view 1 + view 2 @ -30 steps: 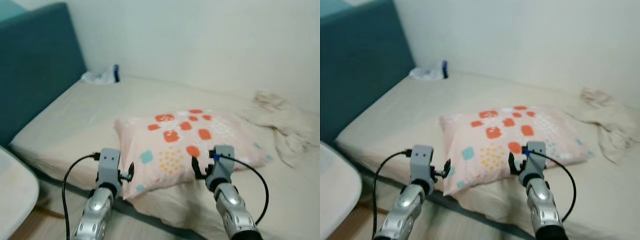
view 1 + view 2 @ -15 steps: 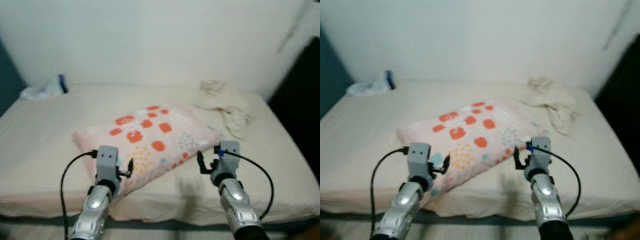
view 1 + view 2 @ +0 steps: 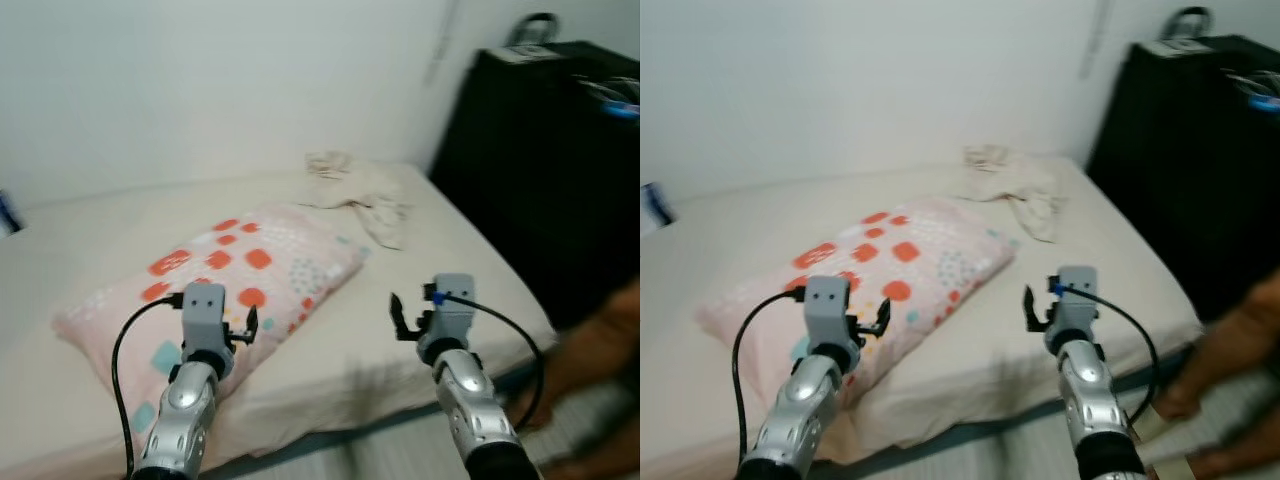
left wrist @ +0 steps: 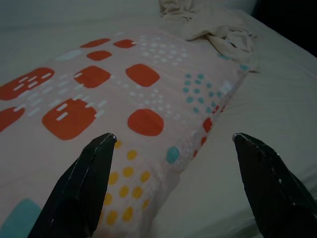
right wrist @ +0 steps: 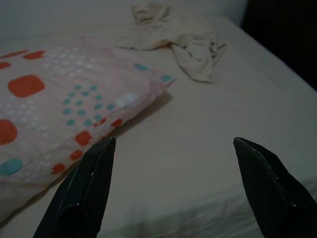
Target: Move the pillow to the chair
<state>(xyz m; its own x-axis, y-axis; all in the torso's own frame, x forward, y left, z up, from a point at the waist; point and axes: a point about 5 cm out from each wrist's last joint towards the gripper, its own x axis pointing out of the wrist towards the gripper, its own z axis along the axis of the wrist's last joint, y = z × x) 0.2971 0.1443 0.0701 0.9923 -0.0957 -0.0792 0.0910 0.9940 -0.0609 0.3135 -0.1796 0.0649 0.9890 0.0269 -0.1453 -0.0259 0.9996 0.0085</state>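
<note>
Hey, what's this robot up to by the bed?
The robot stands at the edge of a bed, both arms held out before it. Its left tool hangs open over the near end of a pink patterned pillow; its right tool is open above bare sheet beside the pillow. Neither holds anything, and the pillow lies flat on the bed. A crumpled cloth sits further back, and a dark cabinet stands to the right.

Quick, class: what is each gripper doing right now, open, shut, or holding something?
Left gripper: open, empty, held above the patterned pillow.
Right gripper: open, empty, over the bed sheet beside the pillow.
</note>
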